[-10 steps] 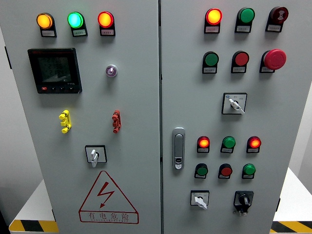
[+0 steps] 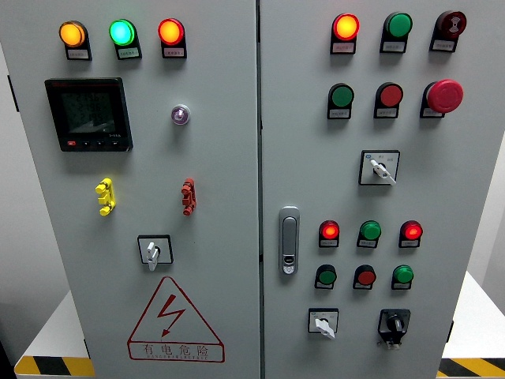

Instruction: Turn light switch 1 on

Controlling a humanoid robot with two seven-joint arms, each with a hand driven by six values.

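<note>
A grey control cabinet fills the head view, with a left door (image 2: 221,158) and a right door (image 2: 458,174). On the left door, a yellow switch (image 2: 105,197) and a red switch (image 2: 188,197) sit side by side above a white rotary selector (image 2: 154,251). The right door carries three more selectors: an upper white one (image 2: 379,168), a lower white one (image 2: 323,322) and a black one (image 2: 394,324). No label I can read marks which of them is switch 1. Neither of my hands shows in the picture.
Orange (image 2: 72,34), green (image 2: 122,32) and red (image 2: 170,31) lamps glow at the top left above a black meter (image 2: 87,114). The right door has rows of lamps and buttons, a red emergency stop (image 2: 445,95) and a door handle (image 2: 289,240).
</note>
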